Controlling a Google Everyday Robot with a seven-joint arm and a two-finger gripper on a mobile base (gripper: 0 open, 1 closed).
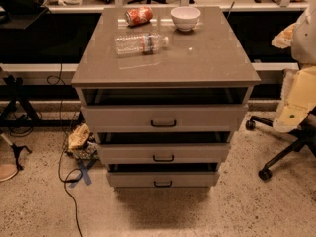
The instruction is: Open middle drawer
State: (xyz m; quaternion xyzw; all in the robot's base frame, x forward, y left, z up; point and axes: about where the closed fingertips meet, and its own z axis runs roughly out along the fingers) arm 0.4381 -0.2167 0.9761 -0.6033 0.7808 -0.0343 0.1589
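A grey-beige cabinet (197,63) stands in the middle of the camera view, with three drawers stacked in its front. The middle drawer (128,153) is the second one, with a flat plain front and a small black bar handle (163,158). A dark gap shows above its front. The taller top drawer (118,117) has a larger handle. The low bottom drawer (128,179) sits under the middle one. My gripper is in view at the right edge, open.
On the cabinet top lie a red can (138,16), a white bowl (185,18) and a clear plastic bottle (140,43) on its side. An office chair (284,154) stands at the right, behind my gripper. Cables and a crumpled wrapper (79,138) lie on the floor at the left.
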